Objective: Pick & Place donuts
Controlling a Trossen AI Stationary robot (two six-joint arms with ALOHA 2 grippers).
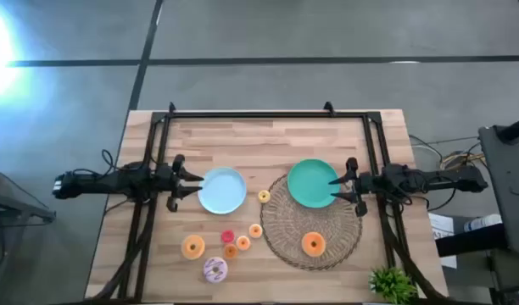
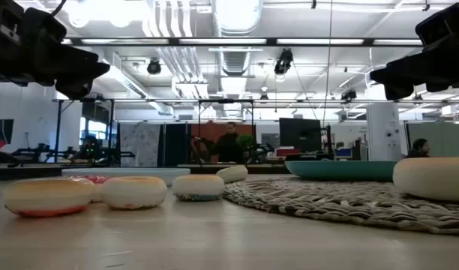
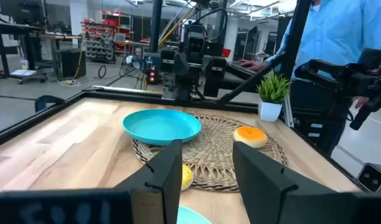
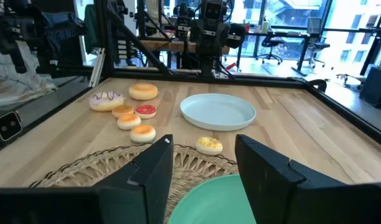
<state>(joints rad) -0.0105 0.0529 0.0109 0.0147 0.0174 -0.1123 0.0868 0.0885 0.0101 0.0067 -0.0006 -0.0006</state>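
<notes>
The left tool point(image 1: 185, 183) hangs above the wooden surface point(image 1: 268, 135) at the 9 o'clock edge of the light-blue plate point(image 1: 221, 191), its fingers partly open and holding nothing. The right tool point(image 1: 344, 183) hangs at the 3 o'clock edge of the teal plate point(image 1: 311, 183), also partly open and empty; in the low view both hang well above the surface.

The teal plate lies on the 12 o'clock part of the round woven placemat point(image 1: 315, 233). A larger orange donut point(image 1: 313, 244) sits on the placemat at its 6 o'clock side. A tiny yellow donut point(image 1: 264, 196) lies on the bare surface between the two plates, just off the placemat's 10 o'clock rim.

The other donuts cluster at 6 o'clock of the light-blue plate: a larger orange donut point(image 1: 192, 246), a speckled white-pink donut point(image 1: 214, 269) just beside it at 5 o'clock, a tiny red donut point(image 1: 227, 236), and three tiny orange donuts point(image 1: 242, 243) close together, one of them near the placemat's 9 o'clock edge. Both plates hold nothing.

A small green plant point(image 1: 392, 283) stands at the surface's corner at 4 o'clock of the placemat
</notes>
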